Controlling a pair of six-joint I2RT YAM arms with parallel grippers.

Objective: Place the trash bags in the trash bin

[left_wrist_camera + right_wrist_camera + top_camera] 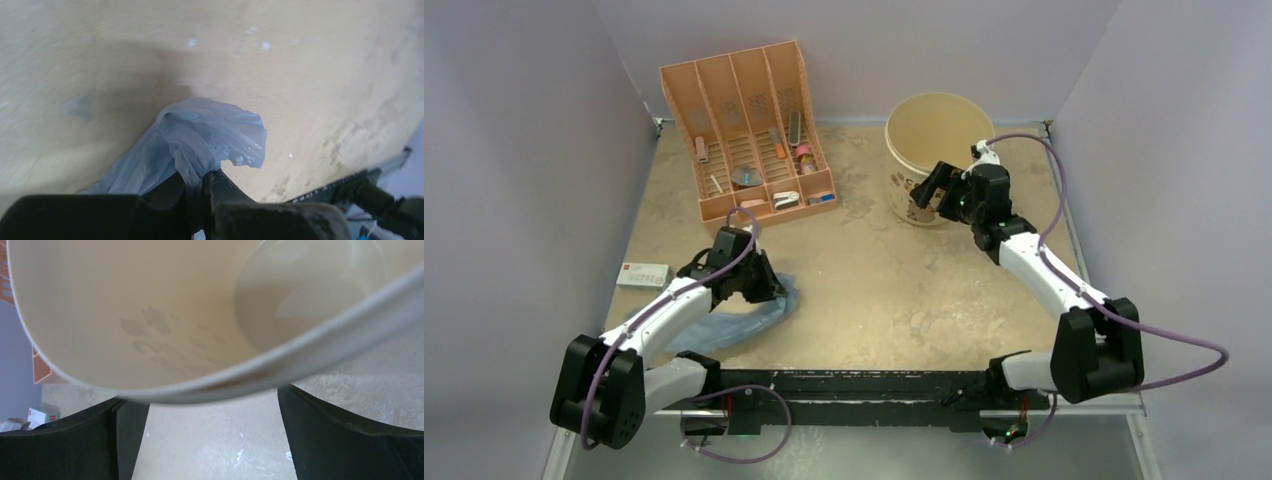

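A light-blue, crinkly trash bag [742,318] lies on the table near the left front. My left gripper [760,287] sits on the bag's right end. In the left wrist view the film of the trash bag [210,135] bunches up and runs down between the jaws of my left gripper [204,184], which is shut on it. The cream trash bin [896,140] stands at the back right. My right gripper [928,192] is open at its front wall. In the right wrist view, the bin's rim [150,305] fills the space above my right gripper [205,399], whose fingers hold nothing.
An orange mesh file organizer [749,130] with small items stands at the back left. A small white and red box [644,274] lies by the left wall, beside my left arm. Walls close the table on three sides.
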